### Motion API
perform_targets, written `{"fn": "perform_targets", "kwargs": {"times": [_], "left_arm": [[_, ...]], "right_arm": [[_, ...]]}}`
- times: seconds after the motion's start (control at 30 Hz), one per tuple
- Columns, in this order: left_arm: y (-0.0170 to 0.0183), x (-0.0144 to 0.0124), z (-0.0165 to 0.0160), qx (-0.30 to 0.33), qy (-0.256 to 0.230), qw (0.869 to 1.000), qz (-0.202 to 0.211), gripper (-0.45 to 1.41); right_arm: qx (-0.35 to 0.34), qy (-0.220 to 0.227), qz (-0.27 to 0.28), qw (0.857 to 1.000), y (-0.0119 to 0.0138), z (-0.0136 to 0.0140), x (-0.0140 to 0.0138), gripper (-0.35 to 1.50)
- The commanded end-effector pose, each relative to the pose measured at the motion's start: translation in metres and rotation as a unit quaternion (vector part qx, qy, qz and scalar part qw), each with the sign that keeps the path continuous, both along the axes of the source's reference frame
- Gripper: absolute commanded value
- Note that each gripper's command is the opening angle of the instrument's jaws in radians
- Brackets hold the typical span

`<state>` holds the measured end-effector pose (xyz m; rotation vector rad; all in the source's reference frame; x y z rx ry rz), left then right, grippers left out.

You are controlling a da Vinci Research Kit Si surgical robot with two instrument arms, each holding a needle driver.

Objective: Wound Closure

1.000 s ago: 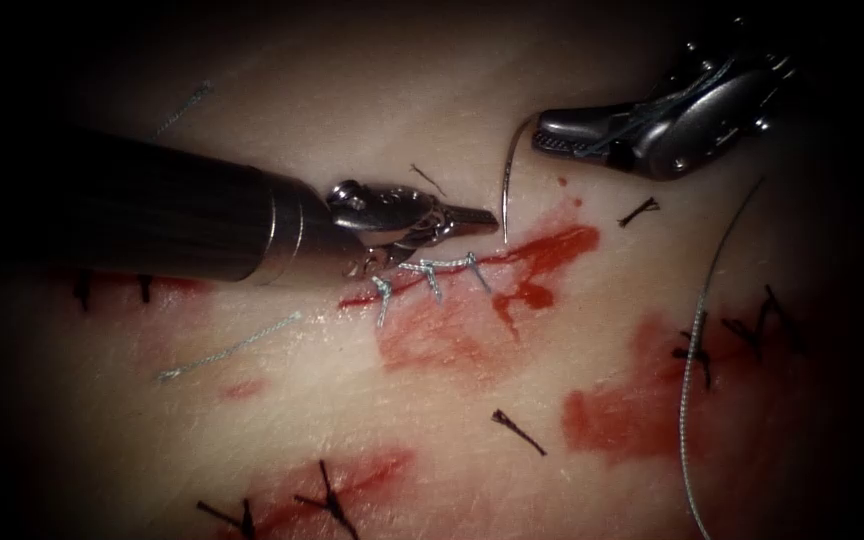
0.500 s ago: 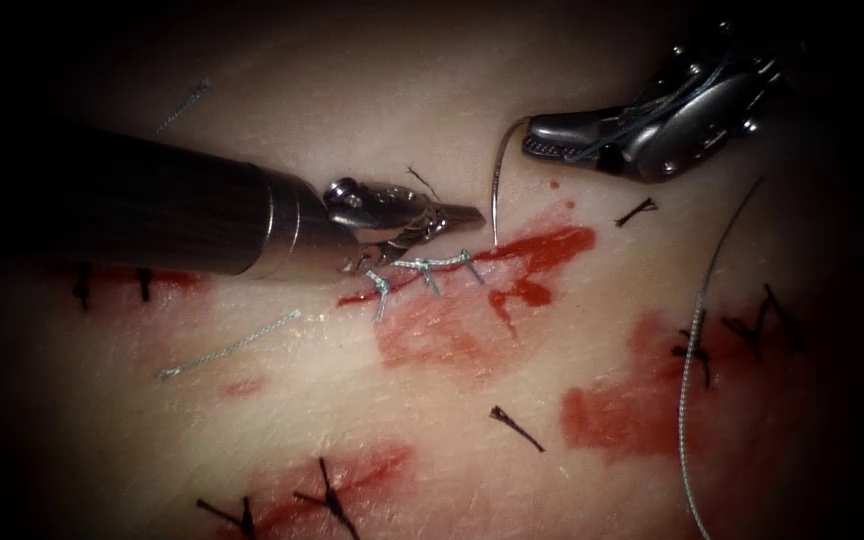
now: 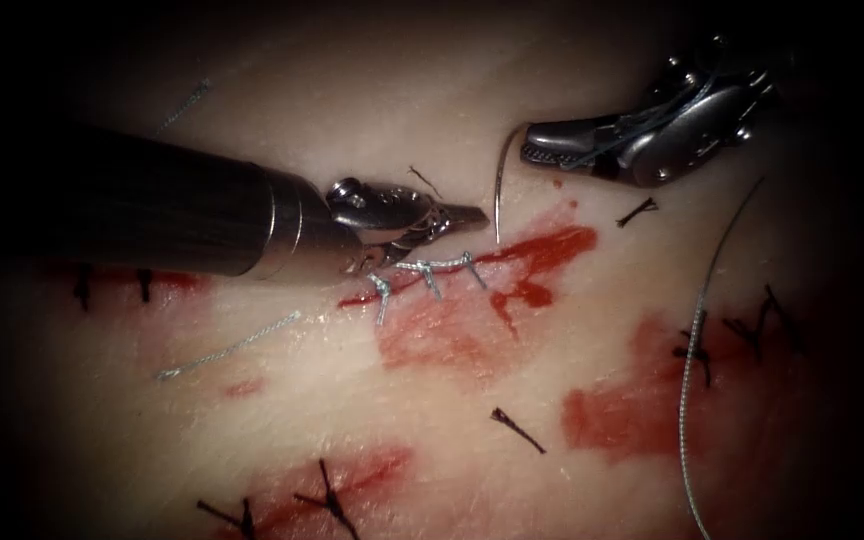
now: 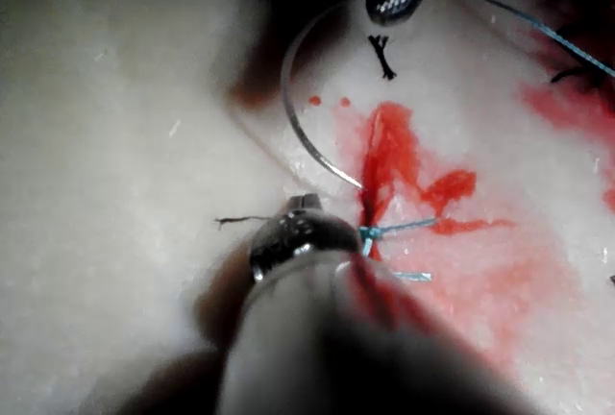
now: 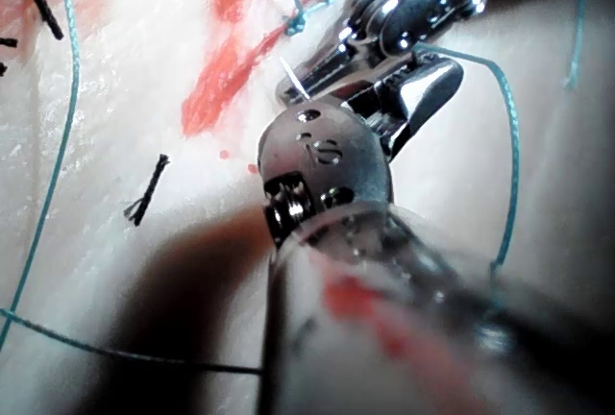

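My right tool [image 3: 530, 142] comes in from the upper right, shut on the tail end of the curved needle [image 3: 499, 190]. The needle arcs down, and its point [image 4: 357, 183] touches the tissue at the edge of the cut [image 3: 542, 250], just right of the last stitch. I cannot tell whether it has entered. My left tool [image 3: 477, 214] lies shut and holds nothing, its tip beside the needle and just above the silvery stitches [image 3: 432, 268]. Thread [image 5: 504, 136] runs from the needle's tail past my right tool.
A long strand of thread [image 3: 692, 380] lies on the tissue at the right. Red fluid [image 3: 452, 335] stains the tissue below the cut. Dark older stitches [image 3: 327, 500] and short cut ends of thread [image 3: 517, 430] are scattered around.
My right tool has shifted slightly left and down, swinging the needle's body left while its point stays by the cut. The left tool has barely moved.
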<state>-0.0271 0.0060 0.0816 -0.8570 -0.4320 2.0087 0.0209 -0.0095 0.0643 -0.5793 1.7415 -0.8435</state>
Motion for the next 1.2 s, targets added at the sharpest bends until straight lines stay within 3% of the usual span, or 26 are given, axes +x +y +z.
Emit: {"fn": "perform_targets", "kwargs": {"times": [0.03, 0.4, 1.2], "left_arm": [[-0.0002, -0.0005, 0.0005, 0.001, 0.001, 1.000, 0.001, -0.45], [-0.0001, -0.0006, 0.0002, -0.002, 0.000, 1.000, 0.003, -0.45], [-0.0003, -0.0008, 0.0000, -0.002, -0.001, 1.000, 0.002, -0.45]], "right_arm": [[-0.002, 0.001, -0.001, 1.000, -0.0001, 0.0006, 0.0010, -0.35], [-0.011, -0.006, -0.004, 1.000, 0.0002, 0.0019, 0.0009, -0.35], [-0.031, -0.011, -0.005, 0.999, -0.0006, 0.0021, 0.0017, -0.35]]}}
